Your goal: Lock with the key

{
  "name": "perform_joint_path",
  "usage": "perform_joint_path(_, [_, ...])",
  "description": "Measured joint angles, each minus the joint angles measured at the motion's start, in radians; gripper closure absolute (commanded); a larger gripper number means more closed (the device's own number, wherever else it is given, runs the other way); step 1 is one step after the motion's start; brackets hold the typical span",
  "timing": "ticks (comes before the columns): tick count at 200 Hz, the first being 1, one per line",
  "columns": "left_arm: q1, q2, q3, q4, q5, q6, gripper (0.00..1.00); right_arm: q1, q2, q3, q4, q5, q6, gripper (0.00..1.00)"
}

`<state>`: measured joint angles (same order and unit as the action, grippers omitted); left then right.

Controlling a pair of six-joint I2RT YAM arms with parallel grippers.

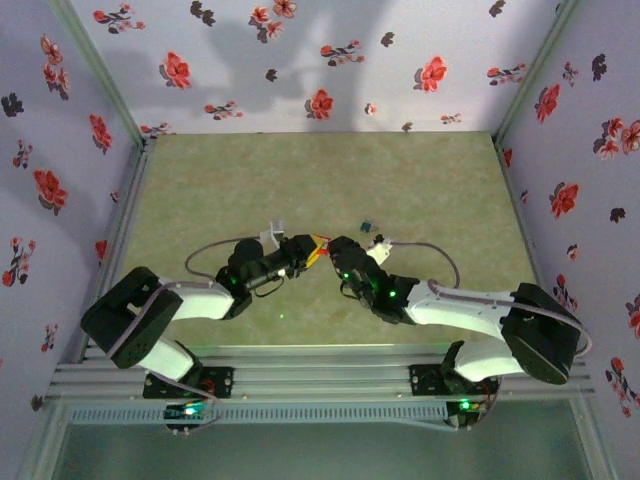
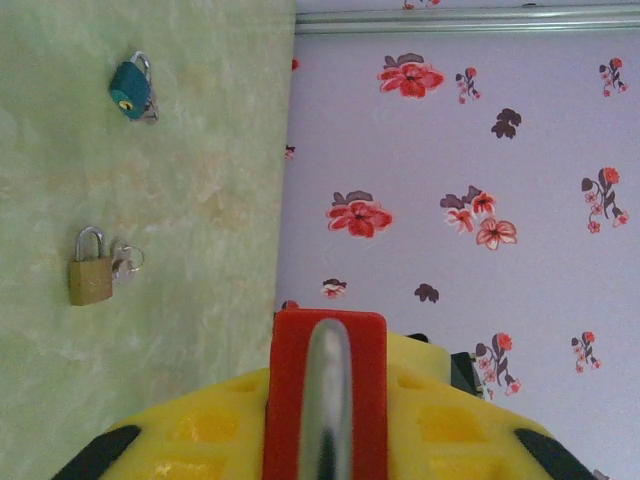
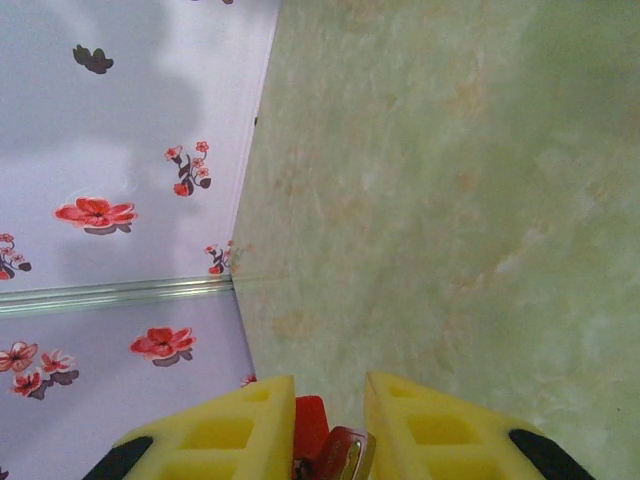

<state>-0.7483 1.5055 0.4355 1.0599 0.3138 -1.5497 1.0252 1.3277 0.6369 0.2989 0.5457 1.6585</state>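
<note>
Mid-frame, the left gripper [image 1: 308, 252] clamps a red steel-shackled padlock [image 2: 325, 400]. The right gripper [image 1: 335, 248], directly opposite, pinches a small silver key [image 3: 348, 455] (tip toward lock).

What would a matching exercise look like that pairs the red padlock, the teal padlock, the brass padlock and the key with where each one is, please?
Things
1. red padlock
2. teal padlock
3. brass padlock
4. key

Places
A. on the table, lower in the left wrist view
B. between the right gripper's fingers
C. between the left gripper's fingers
D. on the table, higher in the left wrist view

Pairs: 1-C, 2-D, 3-A, 4-B
</note>
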Motion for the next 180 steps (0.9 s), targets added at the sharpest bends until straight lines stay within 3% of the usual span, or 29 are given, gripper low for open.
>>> perform_joint_path(180, [-0.001, 0.034, -0.015, 0.073, -0.06, -0.141, 1.0, -0.011, 0.098, -0.053, 0.3, 0.012, -0.109, 0.82])
